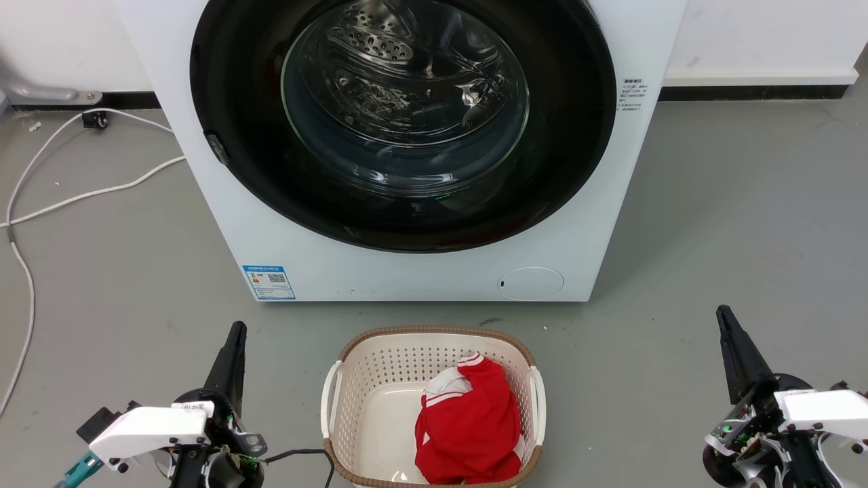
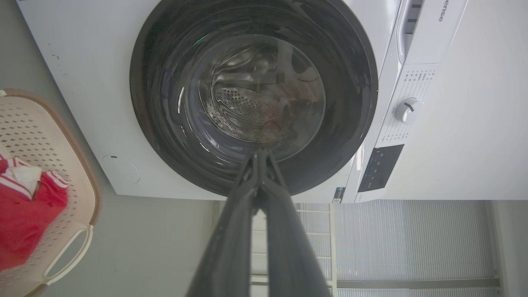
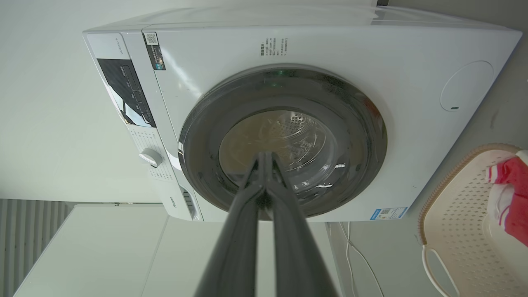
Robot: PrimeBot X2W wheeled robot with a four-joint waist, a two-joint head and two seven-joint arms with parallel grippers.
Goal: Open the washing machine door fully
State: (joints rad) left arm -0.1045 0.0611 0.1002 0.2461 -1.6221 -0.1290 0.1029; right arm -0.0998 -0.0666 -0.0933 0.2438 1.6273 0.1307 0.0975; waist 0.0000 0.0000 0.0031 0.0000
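- A white cable (image 1: 27, 203) trails over the floor at far left, well apart from the work.
- The left gripper (image 1: 234, 346) hangs low, fingers pressed together and aimed at the machine, holding nothing. It looks parked rather than reaching.
- The washing machine (image 1: 407, 274) stands at centre. The washing machine door (image 1: 403, 122) lies flush on its front, so opening has not begun. A small grey piece at the door's left edge may be the catch, but it is too small to tell.
- The laundry basket (image 1: 434, 333), with a red garment (image 1: 468, 427) inside, sits just before the machine, likely staged for loading.
- The right gripper (image 1: 736, 346) mirrors the left: jaws closed together, empty, well apart from the door.
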